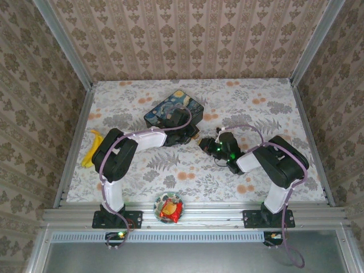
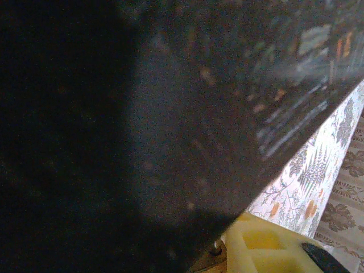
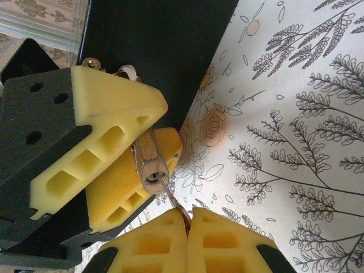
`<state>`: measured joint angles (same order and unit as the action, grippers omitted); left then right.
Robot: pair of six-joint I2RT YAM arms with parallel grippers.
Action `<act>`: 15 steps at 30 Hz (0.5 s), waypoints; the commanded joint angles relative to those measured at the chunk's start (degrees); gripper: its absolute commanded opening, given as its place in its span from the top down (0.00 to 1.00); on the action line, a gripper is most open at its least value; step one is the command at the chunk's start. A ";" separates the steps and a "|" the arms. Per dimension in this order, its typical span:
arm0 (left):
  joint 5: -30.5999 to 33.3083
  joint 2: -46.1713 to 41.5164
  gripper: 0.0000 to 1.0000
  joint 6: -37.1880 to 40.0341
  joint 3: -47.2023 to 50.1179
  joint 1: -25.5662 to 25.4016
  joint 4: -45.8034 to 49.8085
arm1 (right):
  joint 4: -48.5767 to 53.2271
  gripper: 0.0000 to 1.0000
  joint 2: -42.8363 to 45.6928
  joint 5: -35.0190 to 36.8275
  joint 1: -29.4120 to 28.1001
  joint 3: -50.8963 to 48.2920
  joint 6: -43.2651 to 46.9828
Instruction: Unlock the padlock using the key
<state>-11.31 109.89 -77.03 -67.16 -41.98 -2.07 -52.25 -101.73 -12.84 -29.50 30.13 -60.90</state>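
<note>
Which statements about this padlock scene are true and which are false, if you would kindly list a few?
1. The right gripper is shut on the key. True.
2. The left gripper grips the padlock. True.
3. The painted tin stands at the near edge of the table. False: it stands past mid-table, just beyond the left gripper.
4. The yellow object lies on the table's right side. False: it lies by the left edge.

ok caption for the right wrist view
Right gripper pinches the key, its tip at the padlock clamped in the left gripper.
</note>
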 commanded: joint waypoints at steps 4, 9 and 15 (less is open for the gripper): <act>-18.19 1.38 1.00 -5.34 1.17 -4.87 2.68 | -4.70 1.00 -0.48 -1.07 1.00 5.88 0.24; -18.49 1.38 1.00 -5.45 1.08 -4.87 2.15 | -4.53 1.00 -1.15 -4.01 1.54 7.41 0.09; -18.85 1.17 1.00 -5.30 0.84 -4.94 2.25 | -4.07 1.00 -2.25 -10.08 2.74 10.25 -0.62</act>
<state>-10.59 110.02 -77.47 -67.16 -41.34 -2.63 -48.95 -103.37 -20.36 -26.85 33.85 -61.08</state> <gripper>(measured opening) 0.274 0.062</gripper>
